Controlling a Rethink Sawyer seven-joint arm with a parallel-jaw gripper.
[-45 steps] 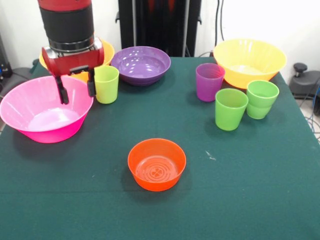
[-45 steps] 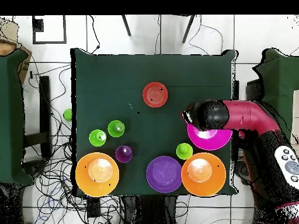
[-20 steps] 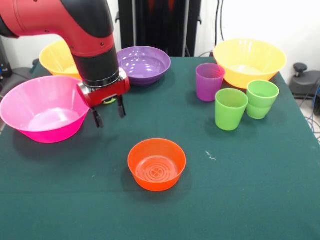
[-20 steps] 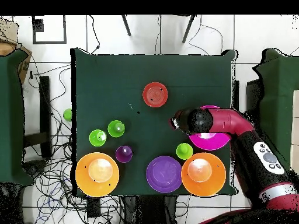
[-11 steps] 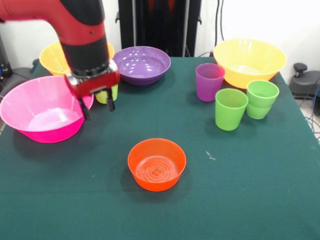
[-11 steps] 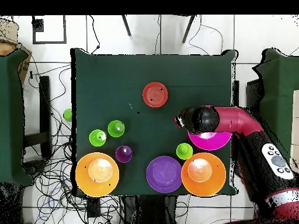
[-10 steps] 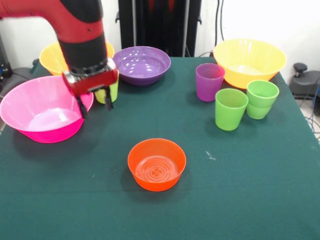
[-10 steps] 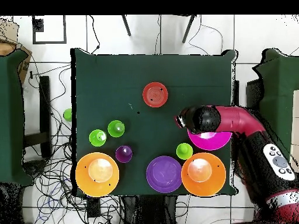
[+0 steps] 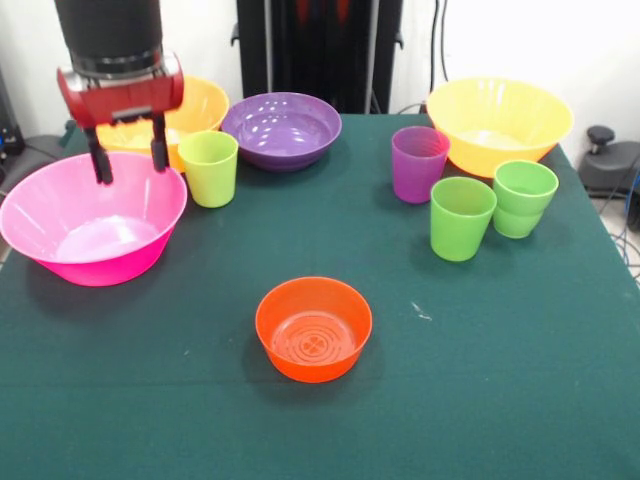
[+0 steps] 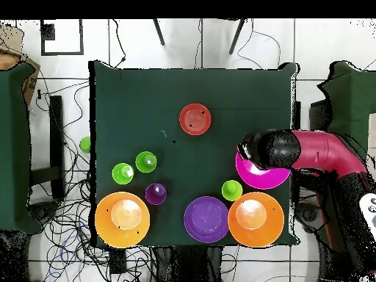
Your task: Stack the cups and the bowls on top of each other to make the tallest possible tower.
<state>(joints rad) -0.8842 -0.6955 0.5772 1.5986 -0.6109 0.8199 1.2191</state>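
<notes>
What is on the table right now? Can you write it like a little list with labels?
cups: yellow-green cup, purple cup, two green cups, all upright
big bowls: pink bowl, two orange-yellow bowls
other bowls: purple bowl, small orange bowl
stacked so far: nothing, every piece stands alone
gripper: open, empty, above the pink bowl's rim
table: dark green cloth
</notes>
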